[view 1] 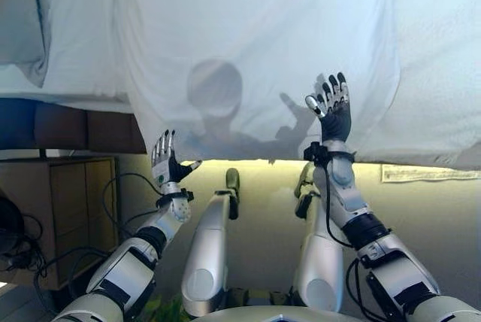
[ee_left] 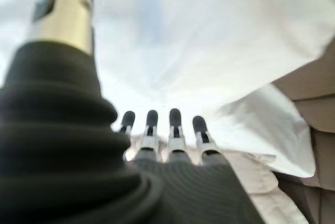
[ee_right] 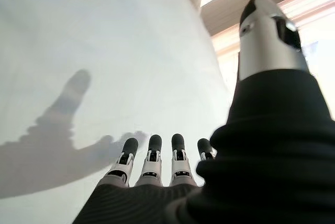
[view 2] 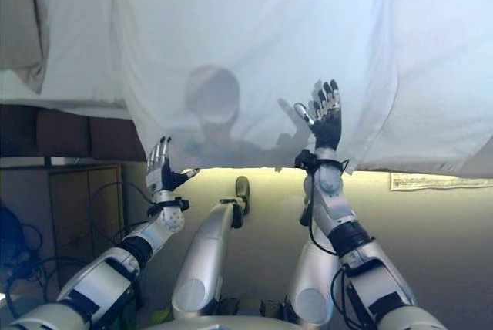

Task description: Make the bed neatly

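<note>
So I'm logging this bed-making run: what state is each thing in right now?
Sheet: spread over the bed, edge hanging down the side, some folds.
Left hand: open, holding nothing.
Right hand: open, fingers straight, raised in front of the sheet.

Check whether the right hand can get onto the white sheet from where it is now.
Probably yes. The right hand is open, its fingers straight and held up over the white sheet with nothing between them. The left hand, also open, sits lower by the sheet's edge.
</note>
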You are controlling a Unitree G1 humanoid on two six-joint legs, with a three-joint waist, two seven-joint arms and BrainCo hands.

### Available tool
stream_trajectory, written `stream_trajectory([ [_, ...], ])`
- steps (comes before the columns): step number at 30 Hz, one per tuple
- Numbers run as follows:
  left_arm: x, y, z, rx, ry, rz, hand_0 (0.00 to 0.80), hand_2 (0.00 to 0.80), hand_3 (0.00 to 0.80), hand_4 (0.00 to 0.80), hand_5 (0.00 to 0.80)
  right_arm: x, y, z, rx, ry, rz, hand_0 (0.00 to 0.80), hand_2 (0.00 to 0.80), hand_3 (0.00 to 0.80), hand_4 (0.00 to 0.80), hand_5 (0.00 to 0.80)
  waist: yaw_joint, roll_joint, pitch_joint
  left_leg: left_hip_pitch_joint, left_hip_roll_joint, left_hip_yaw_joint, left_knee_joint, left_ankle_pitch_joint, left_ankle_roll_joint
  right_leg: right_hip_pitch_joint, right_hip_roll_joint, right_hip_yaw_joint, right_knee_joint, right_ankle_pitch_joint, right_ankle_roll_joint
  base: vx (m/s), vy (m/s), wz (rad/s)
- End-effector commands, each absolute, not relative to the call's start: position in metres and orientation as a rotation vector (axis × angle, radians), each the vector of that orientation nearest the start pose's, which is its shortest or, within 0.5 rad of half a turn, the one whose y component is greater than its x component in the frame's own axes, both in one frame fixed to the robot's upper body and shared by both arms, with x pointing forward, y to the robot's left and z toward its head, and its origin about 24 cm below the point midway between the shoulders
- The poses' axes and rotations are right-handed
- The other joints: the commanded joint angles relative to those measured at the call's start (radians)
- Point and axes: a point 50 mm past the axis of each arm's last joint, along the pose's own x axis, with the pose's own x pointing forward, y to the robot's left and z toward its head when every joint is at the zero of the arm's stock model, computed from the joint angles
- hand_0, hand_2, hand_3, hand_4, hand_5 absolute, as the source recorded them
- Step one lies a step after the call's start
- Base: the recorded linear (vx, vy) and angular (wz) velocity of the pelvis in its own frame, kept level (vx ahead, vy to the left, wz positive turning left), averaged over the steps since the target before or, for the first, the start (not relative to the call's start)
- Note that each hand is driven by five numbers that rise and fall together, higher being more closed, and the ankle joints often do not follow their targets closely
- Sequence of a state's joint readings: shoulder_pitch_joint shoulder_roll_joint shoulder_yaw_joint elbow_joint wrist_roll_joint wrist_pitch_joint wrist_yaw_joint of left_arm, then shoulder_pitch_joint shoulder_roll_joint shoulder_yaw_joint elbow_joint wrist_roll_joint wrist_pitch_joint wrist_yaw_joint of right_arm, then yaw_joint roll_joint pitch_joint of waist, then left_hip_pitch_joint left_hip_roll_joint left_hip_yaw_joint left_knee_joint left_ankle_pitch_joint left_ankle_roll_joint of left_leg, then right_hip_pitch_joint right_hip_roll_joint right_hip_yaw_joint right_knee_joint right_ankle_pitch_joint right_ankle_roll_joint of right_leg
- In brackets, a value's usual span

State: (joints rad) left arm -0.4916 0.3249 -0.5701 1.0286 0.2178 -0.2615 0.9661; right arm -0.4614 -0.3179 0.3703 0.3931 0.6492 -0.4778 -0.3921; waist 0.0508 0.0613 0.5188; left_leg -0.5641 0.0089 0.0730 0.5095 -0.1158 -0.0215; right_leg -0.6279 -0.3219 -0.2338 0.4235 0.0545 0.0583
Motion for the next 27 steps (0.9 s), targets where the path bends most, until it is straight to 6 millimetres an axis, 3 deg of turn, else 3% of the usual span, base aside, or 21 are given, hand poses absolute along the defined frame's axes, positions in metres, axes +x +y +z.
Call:
stream_trajectory([
  [1, 0.304, 0.197, 0.001, 0.857, -0.112, 0.469, 0.000, 0.000, 0.000, 0.000, 0.000, 0.320, -0.155, 0.127, 0.350, -0.432, -0.091, 0.000, 0.000, 0.000, 0.000, 0.000, 0.041, 0.003, -0.041, -0.026, -0.023, -0.043, -0.100, 0.155, -0.014, -0.014, -0.093, 0.018, 0.007, 0.099, 0.126, 0.035, 0.052, 0.09],
  [7, 0.315, 0.200, 0.009, 0.936, -0.089, 0.486, 0.000, 0.000, 0.000, 0.000, 0.000, 0.329, -0.151, 0.138, 0.330, -0.434, -0.067, 0.000, 0.000, 0.000, 0.000, 0.000, 0.037, 0.001, -0.013, -0.079, -0.021, -0.056, -0.075, 0.160, -0.004, -0.083, -0.071, 0.042, 0.058, 0.092, 0.123, -0.044, 0.014, 0.12],
  [12, 0.318, 0.220, 0.011, 1.019, -0.024, 0.537, 0.000, 0.000, 0.000, 0.000, 0.000, 0.333, -0.149, 0.144, 0.345, -0.458, -0.064, 0.000, 0.000, 0.000, 0.000, 0.000, 0.042, -0.028, 0.001, -0.133, -0.012, -0.053, -0.064, 0.165, 0.000, -0.122, -0.053, 0.033, 0.046, 0.110, 0.118, -0.027, -0.024, 0.02],
  [13, 0.318, 0.225, 0.011, 1.040, 0.001, 0.542, 0.000, 0.000, 0.000, 0.000, 0.000, 0.334, -0.149, 0.143, 0.341, -0.458, -0.063, 0.000, 0.000, 0.000, 0.000, 0.000, 0.045, -0.029, 0.001, -0.128, -0.007, -0.055, -0.051, 0.135, -0.006, -0.121, -0.047, 0.040, 0.063, 0.083, 0.130, 0.056, 0.032, 0.00],
  [17, 0.318, 0.242, 0.009, 1.091, 0.101, 0.566, 0.000, 0.000, 0.000, 0.000, 0.000, 0.339, -0.153, 0.148, 0.317, -0.467, -0.050, 0.000, 0.000, 0.000, 0.000, 0.000, 0.039, -0.031, 0.001, -0.178, -0.004, -0.048, -0.022, 0.136, -0.006, -0.168, -0.040, 0.054, 0.088, 0.078, 0.123, -0.001, 0.093, -0.02],
  [20, 0.319, 0.264, 0.017, 1.168, 0.140, 0.585, 0.000, 0.000, 0.000, 0.000, 0.000, 0.335, -0.170, 0.144, 0.316, -0.483, -0.021, 0.000, 0.000, 0.000, 0.000, 0.000, 0.033, -0.046, 0.001, -0.232, 0.008, -0.048, 0.014, 0.128, -0.011, -0.212, -0.030, 0.067, 0.106, 0.082, 0.124, -0.057, 0.032, -0.03],
  [27, 0.305, 0.325, 0.040, 1.376, 0.205, 0.690, 0.000, 0.000, 0.000, 0.000, 0.000, 0.324, -0.201, 0.147, 0.389, -0.510, 0.068, 0.000, 0.000, 0.000, 0.000, 0.000, 0.028, -0.134, 0.001, -0.351, 0.048, -0.081, 0.083, 0.109, -0.013, -0.273, 0.036, 0.068, 0.108, 0.101, 0.130, -0.024, -0.083, -0.15],
])
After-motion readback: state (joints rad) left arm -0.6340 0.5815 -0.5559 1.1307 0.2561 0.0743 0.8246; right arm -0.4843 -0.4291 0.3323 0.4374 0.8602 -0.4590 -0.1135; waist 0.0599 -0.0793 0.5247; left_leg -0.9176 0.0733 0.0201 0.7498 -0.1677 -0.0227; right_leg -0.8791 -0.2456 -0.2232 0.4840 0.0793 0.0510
